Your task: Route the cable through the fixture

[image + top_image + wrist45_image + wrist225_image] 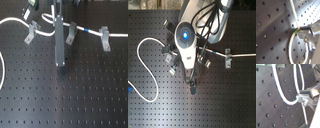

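Currently, the gripper (192, 90) hangs over the black perforated worktop (75, 95), and its jaws are clamped on the cable (279, 91) at the green band (296, 31), as seen in both wrist views. In the first exterior view, the white cable runs along the far side of the worktop past three grey clip-stands; the fixture (33, 30), leaning sideways, stands towards the first exterior view's left. A blue band (86, 30) shows near the right-hand clip (105, 38). No legible writing or brand marks are visible.
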